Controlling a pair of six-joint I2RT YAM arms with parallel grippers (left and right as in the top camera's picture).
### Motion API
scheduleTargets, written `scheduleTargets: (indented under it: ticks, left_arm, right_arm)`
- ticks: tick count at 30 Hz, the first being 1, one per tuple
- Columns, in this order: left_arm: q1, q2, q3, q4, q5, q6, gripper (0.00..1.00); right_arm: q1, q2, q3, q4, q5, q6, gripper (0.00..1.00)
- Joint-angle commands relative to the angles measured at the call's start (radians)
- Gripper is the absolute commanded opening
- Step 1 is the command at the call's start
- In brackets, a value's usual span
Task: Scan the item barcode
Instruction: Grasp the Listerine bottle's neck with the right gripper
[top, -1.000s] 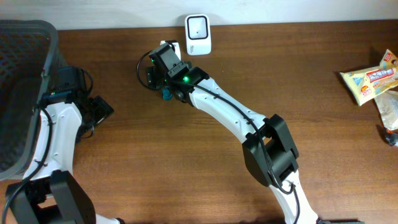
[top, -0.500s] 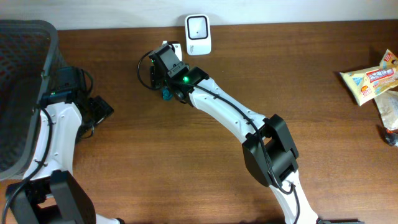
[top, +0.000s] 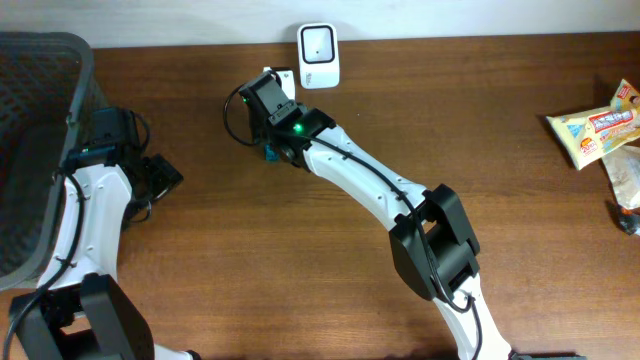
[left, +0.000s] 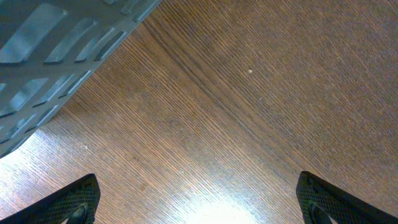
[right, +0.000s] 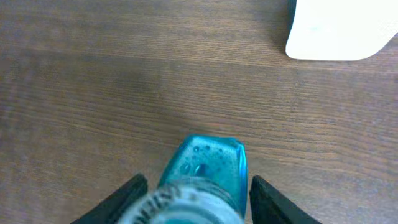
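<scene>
The item to be scanned, a small translucent blue container with a pale, blurred cap end, sits between the two dark fingers of the right gripper, seen from above in the right wrist view. The jaws flank it closely on both sides, but whether the pads already press on it cannot be told, and it still rests on the brown wooden table. The right arm reaches diagonally across the table so that the item is near the white box-shaped barcode scanner with a square window, which stands at the far edge. This placement presumably keeps the carry to the scanner's window short. A white rounded corner in the upper right of the wrist view is probably part of that scanner or of the small white object beside it. The left gripper hangs over bare wood with its fingertips wide apart and nothing between them, parked to the side where it does not obstruct the scan. Just beside it is the grey plastic mesh basket, likely the bin for scanned goods. No contents can be made out in it. Well apart, at the right edge of the table, lie a yellow-orange snack packet and a clear wrapped packet, loose and in no container.
</scene>
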Motion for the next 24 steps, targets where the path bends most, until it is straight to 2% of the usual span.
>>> scheduleTargets:
  ticks: [1, 6, 16, 24]
  left_arm:
    - [0.008, 0.009, -0.004, -0.002, -0.004, -0.003, 0.99]
    - [0.008, 0.009, -0.004, -0.002, -0.004, -0.003, 0.99]
    - [0.008, 0.009, -0.004, -0.002, -0.004, -0.003, 0.99]
    - [0.008, 0.009, -0.004, -0.002, -0.004, -0.003, 0.99]
  right_arm:
    - [0.008, 0.004, 0.0, -0.003, 0.025, -0.01, 0.52]
    - [0.008, -0.002, 0.0, -0.003, 0.025, -0.043, 0.46]
    - [0.003, -0.058, 0.015, -0.018, 0.048, -0.109, 0.45]
    - [-0.001, -0.079, 0.024, -0.064, 0.053, -0.49, 0.45]
